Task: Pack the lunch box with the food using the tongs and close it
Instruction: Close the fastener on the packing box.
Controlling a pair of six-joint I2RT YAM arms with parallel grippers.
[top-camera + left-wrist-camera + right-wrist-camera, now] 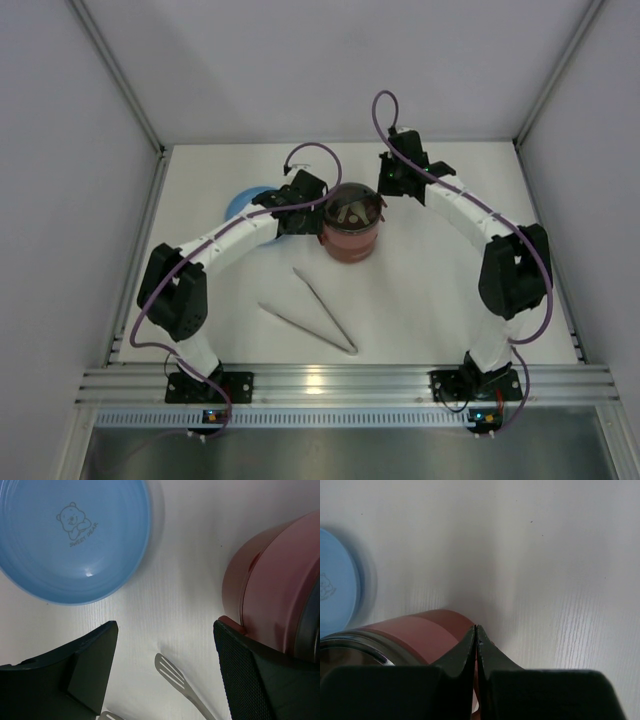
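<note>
1. The light-blue plate lies bare at far left. No food is seen on it, so loading is judged finished.
2. The left gripper is held wide open and empty, with one finger just beside the lunch box, probably to steady it. Contact cannot be told.
3. The tongs are laid flat on the table, apart from both grippers, and are judged done with.
4. The lunch box is stood mid-table, between the grippers. Its top is covered by a see-through lid.
5. The right gripper is pressed shut on nothing at the box's side, perhaps for nudging.
</note>
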